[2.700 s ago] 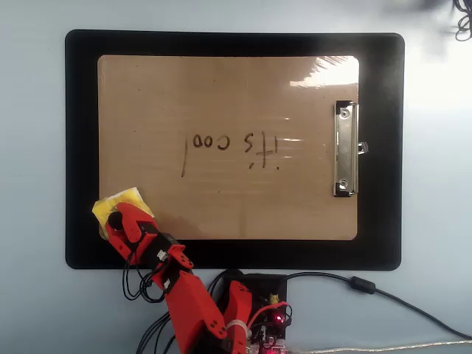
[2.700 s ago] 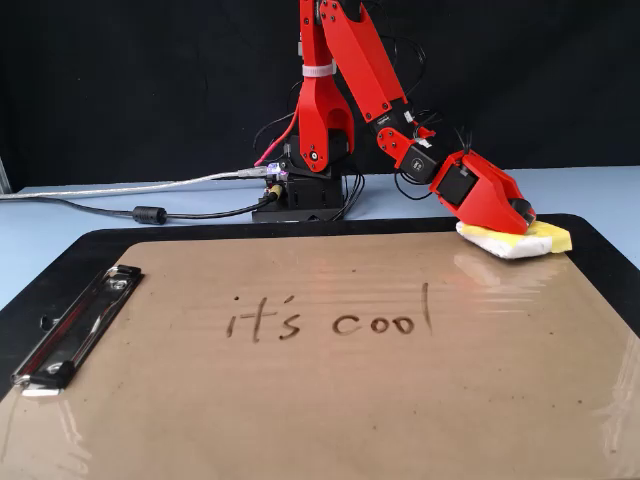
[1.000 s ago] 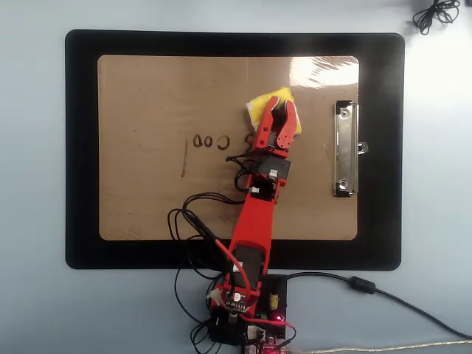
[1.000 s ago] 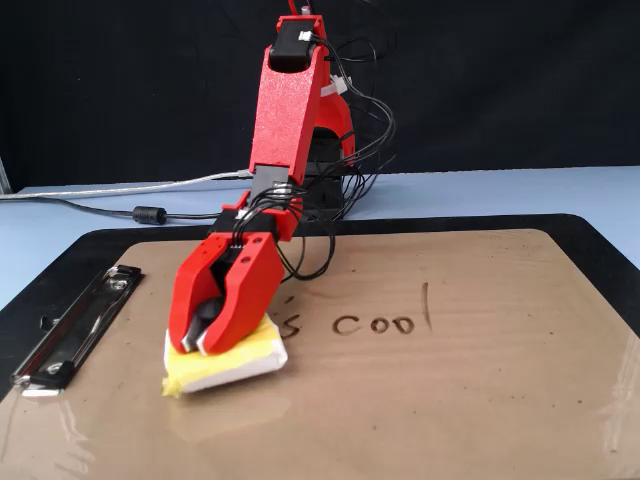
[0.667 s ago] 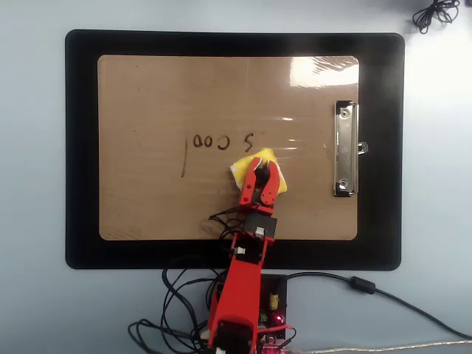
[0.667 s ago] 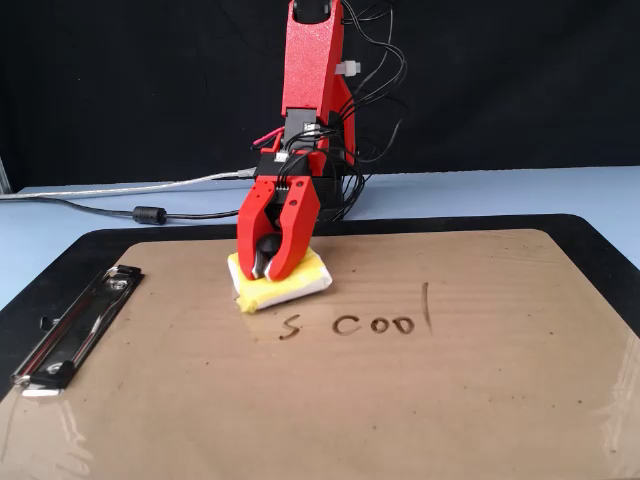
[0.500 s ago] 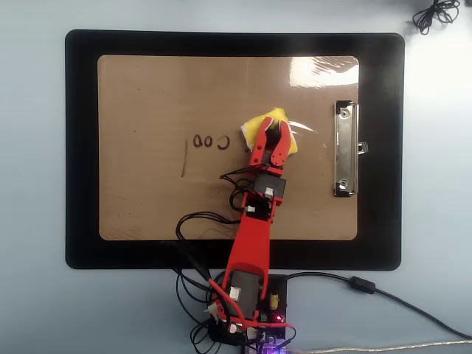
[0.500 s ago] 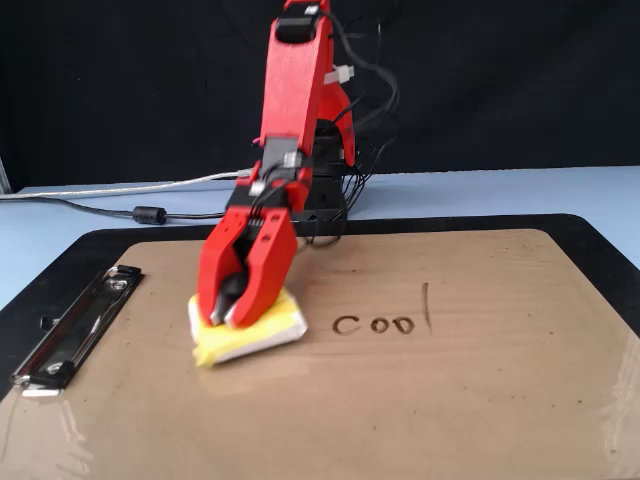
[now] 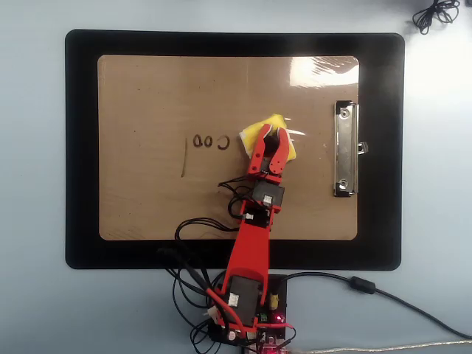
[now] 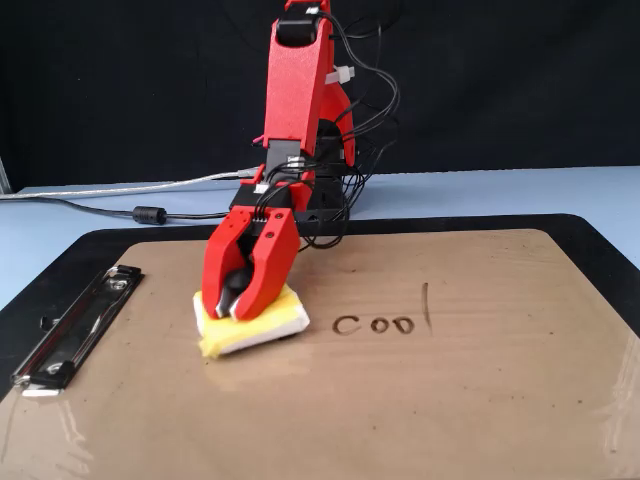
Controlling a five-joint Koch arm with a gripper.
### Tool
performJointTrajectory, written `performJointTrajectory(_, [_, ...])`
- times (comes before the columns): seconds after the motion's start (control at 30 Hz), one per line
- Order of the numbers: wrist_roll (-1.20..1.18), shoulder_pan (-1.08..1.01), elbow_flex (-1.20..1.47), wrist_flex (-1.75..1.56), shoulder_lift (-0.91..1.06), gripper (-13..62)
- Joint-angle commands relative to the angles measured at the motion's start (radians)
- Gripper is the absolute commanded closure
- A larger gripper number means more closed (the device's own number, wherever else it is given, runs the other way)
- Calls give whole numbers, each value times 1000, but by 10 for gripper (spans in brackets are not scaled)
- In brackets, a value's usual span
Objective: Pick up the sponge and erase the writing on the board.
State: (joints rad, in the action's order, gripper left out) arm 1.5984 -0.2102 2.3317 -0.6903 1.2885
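I've got the pincer (image 10: pixel 234 309) clamped on the sponge (image 10: pixel 262 327), jaws closed down over its top, sponge flat on the board (image 10: pixel 470 400). In the overhead view the sponge (image 9: pixel 259 134) sits roughly mid-board, a bit toward the clip (image 9: pixel 344 150) side.

Key relation: what's left of the writing (image 9: pixel 203 147), "cool", lies directly beside the sponge. Overhead: writing is to the left of the pincer (image 9: pixel 273 136), nearest letter just beside the sponge's edge, not under it as far as I can tell. Fixed view: same line runs off to the right of the sponge, writing (image 10: pixel 381 317) with its long axis along the board's long side. So my read is that the next wipe has to travel along that line, away from the clip (image 10: pixel 72 325), not across it.

The tall last stroke sits at the far end of the line, well apart from the sponge.

Hard to see:
- Sponge underside and contact with the board are hidden; I can't confirm pressure.
- Jaws cover the sponge's middle in both views.
- Glare streaks near the clip in the overhead view; can't rule out faint residue there.
- Arm base and cables cut off at the bottom of the overhead view.
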Motion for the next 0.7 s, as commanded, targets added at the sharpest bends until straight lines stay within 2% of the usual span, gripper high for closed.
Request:
performJointTrajectory(0.0, [9,-8,173,-52,135,573])
performJointTrajectory(0.07, [9,-26,324,-66,268,573])
performJointTrajectory(0.13, [9,-37,321,-66,265,573])
performJointTrajectory(0.27, [9,-38,-26,-71,-64,573])
performJointTrajectory(0.33, [9,-35,-48,-72,-78,573])
performJointTrajectory(0.37, [9,-34,9,-81,-55,573])
performJointTrajectory(0.47, [14,-18,331,-121,219,573])
performJointTrajectory(0.53, [15,11,430,-118,351,573])
performJointTrajectory(0.57, [17,23,428,-114,357,573])
performJointTrajectory(0.67, [41,80,216,-110,127,573])
